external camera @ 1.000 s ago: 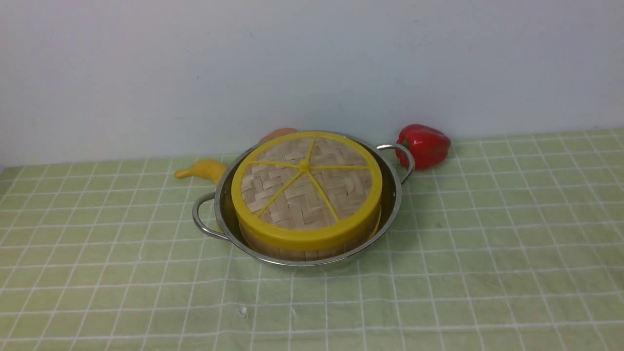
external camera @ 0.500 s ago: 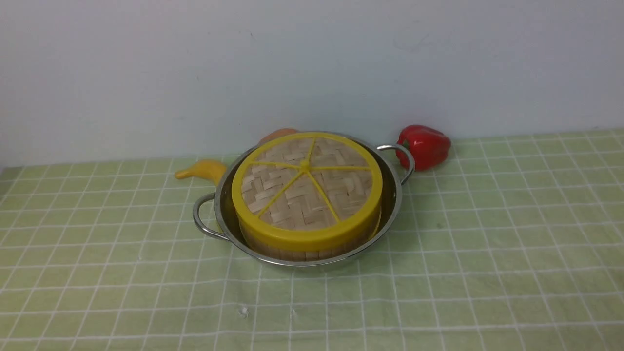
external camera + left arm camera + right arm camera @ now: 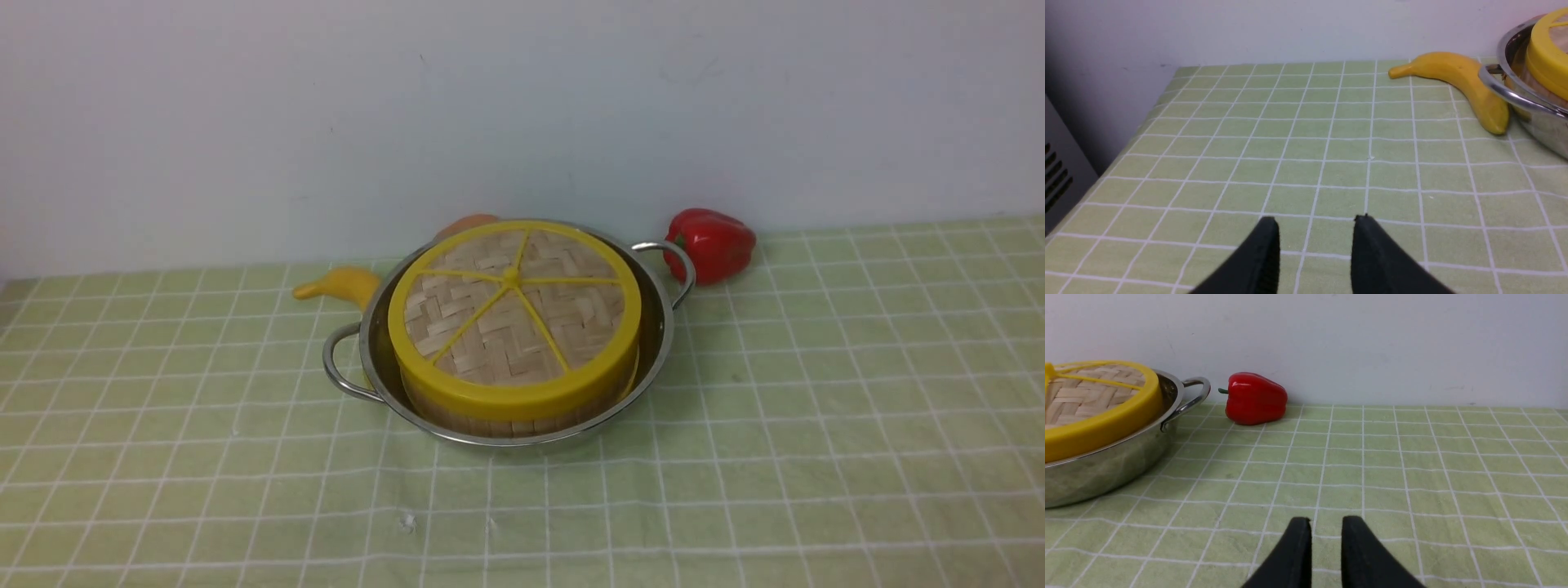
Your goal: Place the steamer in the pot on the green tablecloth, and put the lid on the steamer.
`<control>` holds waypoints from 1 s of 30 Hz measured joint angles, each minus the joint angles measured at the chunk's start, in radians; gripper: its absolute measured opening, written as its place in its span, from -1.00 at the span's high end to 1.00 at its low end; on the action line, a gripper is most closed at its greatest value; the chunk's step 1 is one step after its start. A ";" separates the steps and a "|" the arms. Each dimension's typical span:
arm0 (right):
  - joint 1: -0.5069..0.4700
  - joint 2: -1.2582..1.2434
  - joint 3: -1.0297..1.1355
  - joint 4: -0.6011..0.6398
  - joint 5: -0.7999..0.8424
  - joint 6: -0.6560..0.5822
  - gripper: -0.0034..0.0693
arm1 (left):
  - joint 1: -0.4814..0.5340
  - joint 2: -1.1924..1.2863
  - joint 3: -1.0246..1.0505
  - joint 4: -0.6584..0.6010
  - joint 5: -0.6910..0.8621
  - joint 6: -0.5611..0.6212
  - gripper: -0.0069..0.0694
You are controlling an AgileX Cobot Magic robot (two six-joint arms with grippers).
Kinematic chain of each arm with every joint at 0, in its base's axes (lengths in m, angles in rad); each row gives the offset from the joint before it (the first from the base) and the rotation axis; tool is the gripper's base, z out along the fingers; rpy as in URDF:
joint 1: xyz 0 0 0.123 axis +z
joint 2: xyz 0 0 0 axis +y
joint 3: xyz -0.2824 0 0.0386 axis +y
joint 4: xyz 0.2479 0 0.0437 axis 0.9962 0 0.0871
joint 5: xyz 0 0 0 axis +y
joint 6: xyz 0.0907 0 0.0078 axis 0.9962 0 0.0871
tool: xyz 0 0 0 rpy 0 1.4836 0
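The shiny pot [image 3: 658, 339] stands on the green tablecloth [image 3: 816, 408] near the back wall. The steamer [image 3: 506, 423] sits inside it, and only its bamboo side wall shows. The woven lid [image 3: 513, 314] with its yellow rim and spokes lies flat on top. Neither gripper appears in the front view. In the left wrist view, my left gripper [image 3: 1314, 222] hangs open and empty over bare cloth, well to the left of the pot [image 3: 1531, 108]. My right gripper [image 3: 1326, 520] is over the cloth to the right of the pot [image 3: 1106, 465], with a narrow empty gap between its fingers.
A yellow banana [image 3: 343, 286] lies against the pot's left rear. A red pepper [image 3: 712, 243] sits by the right handle at the wall. Something orange [image 3: 467, 224] peeks out behind the pot. A grey vented panel [image 3: 1057, 175] stands past the table's left edge.
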 joint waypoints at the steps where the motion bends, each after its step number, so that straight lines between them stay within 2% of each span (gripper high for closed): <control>1: 0.000 0.000 0.000 0.000 0.000 0.000 0.51 | 0.000 0.000 0.000 0.000 0.000 0.000 0.18; 30: 0.000 0.000 0.000 0.021 0.000 0.000 0.29 | 0.000 0.000 0.000 0.000 0.000 0.000 0.18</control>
